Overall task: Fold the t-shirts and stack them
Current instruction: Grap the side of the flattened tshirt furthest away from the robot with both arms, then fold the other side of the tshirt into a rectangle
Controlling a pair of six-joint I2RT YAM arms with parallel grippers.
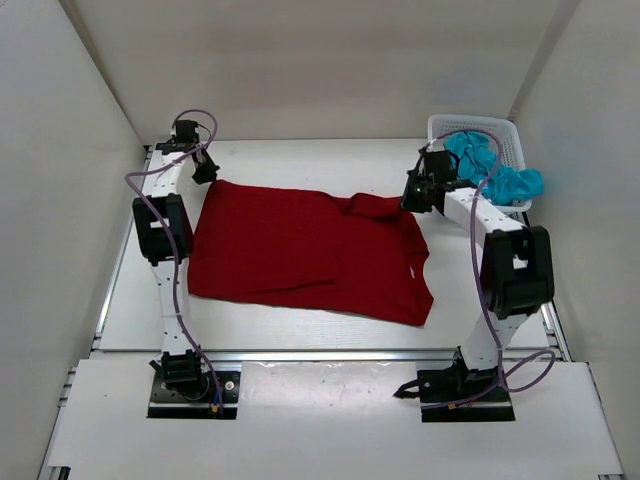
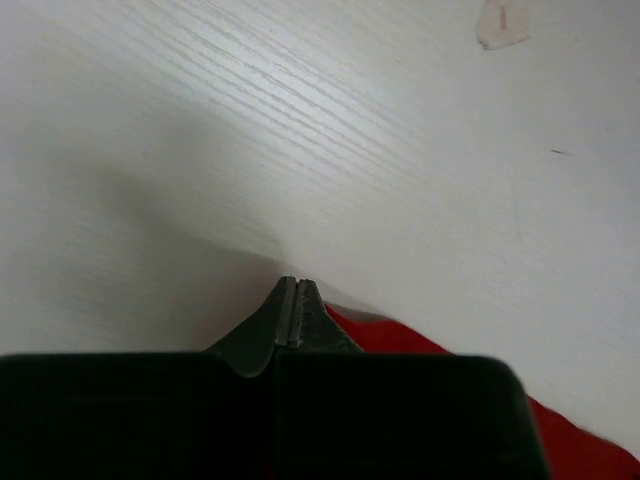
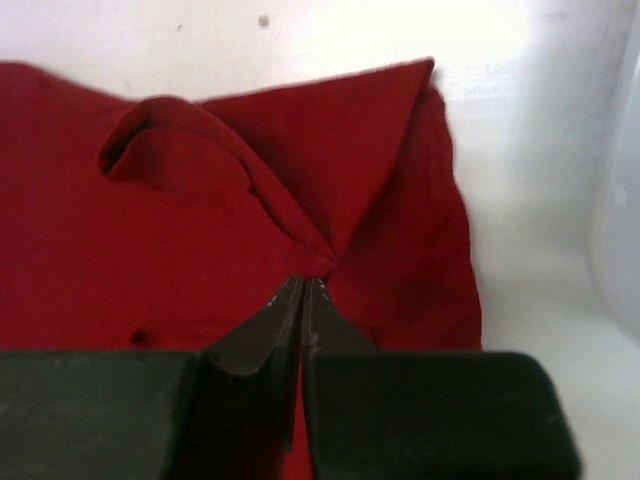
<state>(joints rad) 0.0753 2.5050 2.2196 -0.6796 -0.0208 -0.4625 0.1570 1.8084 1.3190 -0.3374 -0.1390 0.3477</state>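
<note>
The dark red t-shirt (image 1: 310,250) lies spread across the table. My left gripper (image 1: 205,172) is shut low over the table at the shirt's far left corner. In the left wrist view the red cloth (image 2: 400,340) runs up against its closed fingers (image 2: 293,283). My right gripper (image 1: 415,195) is shut on a pinch of the shirt near the far right sleeve. In the right wrist view creases in the cloth (image 3: 330,180) converge at its tips (image 3: 303,283). The teal blue t-shirt (image 1: 490,165) sits crumpled in the basket. The lavender shirt is out of view.
The white lattice basket (image 1: 445,125) stands at the far right corner, close behind the right arm. White walls enclose the table on three sides. A small tape scrap (image 2: 503,22) lies on the table beyond the left gripper.
</note>
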